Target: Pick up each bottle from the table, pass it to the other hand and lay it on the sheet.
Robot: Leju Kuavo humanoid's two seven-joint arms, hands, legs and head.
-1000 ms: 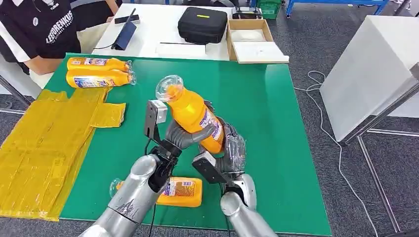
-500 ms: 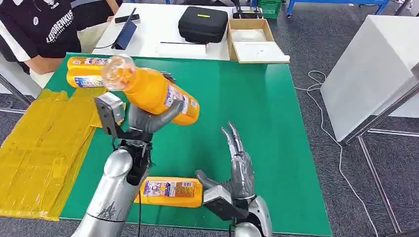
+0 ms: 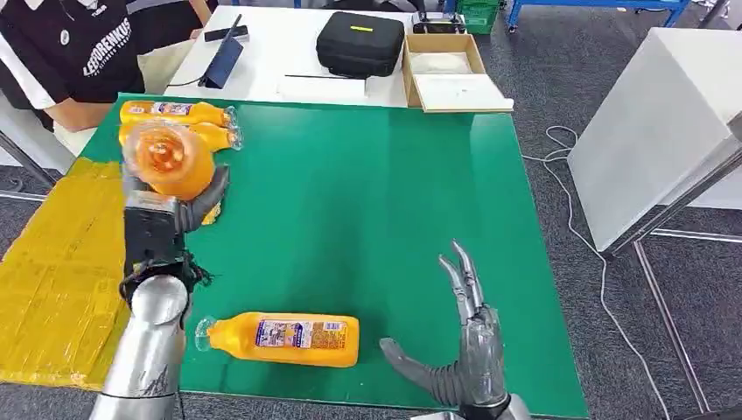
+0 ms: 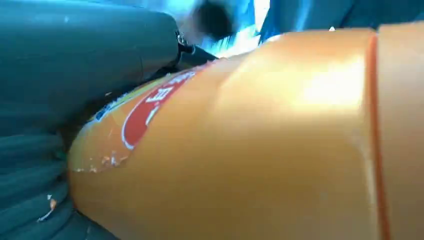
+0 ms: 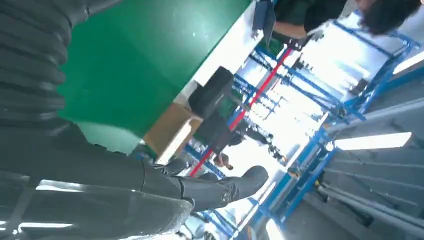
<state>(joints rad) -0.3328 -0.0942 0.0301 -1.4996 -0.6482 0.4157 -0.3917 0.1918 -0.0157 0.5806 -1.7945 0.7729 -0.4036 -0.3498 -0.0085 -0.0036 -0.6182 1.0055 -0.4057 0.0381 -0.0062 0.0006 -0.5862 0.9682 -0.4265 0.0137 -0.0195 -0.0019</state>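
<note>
My left hand (image 3: 166, 219) grips an orange bottle (image 3: 168, 159) with a clear cap, held above the table's left side near the yellow sheet (image 3: 61, 254), cap end toward the camera. The left wrist view has the bottle's orange body (image 4: 260, 145) pressed against the grey thumb. My right hand (image 3: 464, 346) stands empty near the front edge, fingers spread and pointing up. A second orange bottle (image 3: 284, 339) lies on its side on the green table (image 3: 367, 201) between the arms. Two more bottles (image 3: 175, 122) lie at the far left corner.
A person in a black shirt (image 3: 74, 52) sits beyond the far left corner. Behind the green table a white table holds a black case (image 3: 359, 42), a cardboard box (image 3: 446, 70) and a tablet (image 3: 220, 59). A white cabinet (image 3: 656, 131) stands to the right.
My left hand took the bottle from the right hand and swung it left toward the yellow sheet. The right hand let go, spread its fingers and drew back toward the front edge.
</note>
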